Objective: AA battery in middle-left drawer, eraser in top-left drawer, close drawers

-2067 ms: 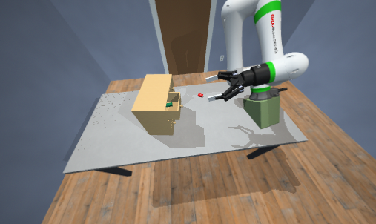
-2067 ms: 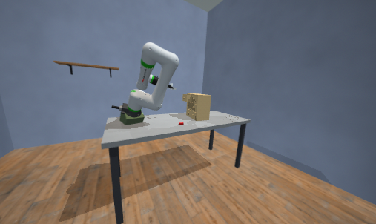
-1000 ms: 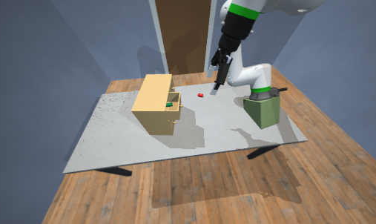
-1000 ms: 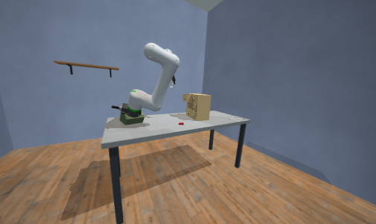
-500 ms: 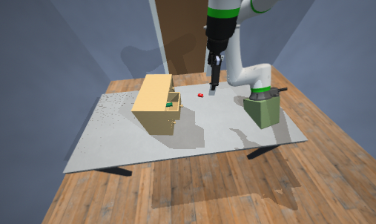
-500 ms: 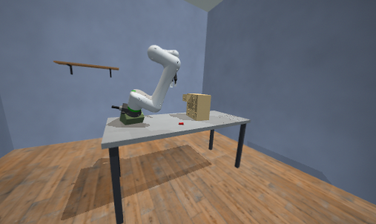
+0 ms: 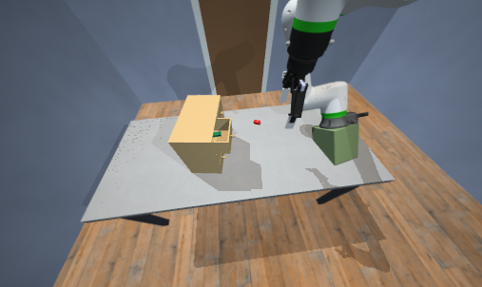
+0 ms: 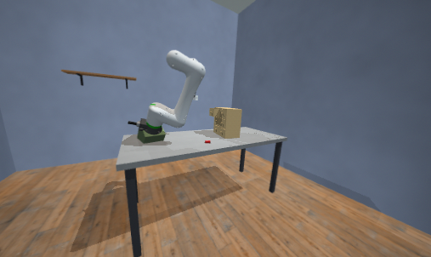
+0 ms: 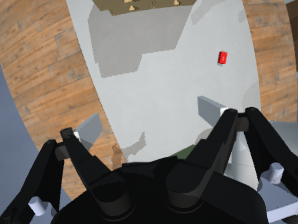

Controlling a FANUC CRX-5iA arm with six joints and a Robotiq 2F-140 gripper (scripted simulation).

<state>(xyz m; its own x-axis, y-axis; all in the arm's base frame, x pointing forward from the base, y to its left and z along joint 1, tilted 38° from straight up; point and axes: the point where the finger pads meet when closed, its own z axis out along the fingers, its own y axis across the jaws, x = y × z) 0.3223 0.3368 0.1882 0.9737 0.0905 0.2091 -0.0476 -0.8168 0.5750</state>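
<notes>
The small wooden chest (image 7: 195,119) (image 8: 234,123) stands on the table, its front toward the robot's base. Its top-row left drawer (image 7: 230,129) (image 8: 212,111) is pulled out. A small green thing (image 7: 217,134), which looks like the eraser, lies inside it. In the top view the middle and bottom drawers look pushed in; their insides are hidden. I cannot make out the AA battery. My gripper (image 7: 288,109) (image 9: 148,113) is open and empty, pointing down above the table between chest and base, away from the chest. In the exterior view it is mostly hidden behind the arm.
A small red thing (image 7: 257,122) (image 8: 207,141) (image 9: 222,58) lies on the table, off to the side of the chest's front; I cannot tell what it is. The robot's green base block (image 7: 337,143) (image 8: 150,137) stands at the opposite end of the table from the chest.
</notes>
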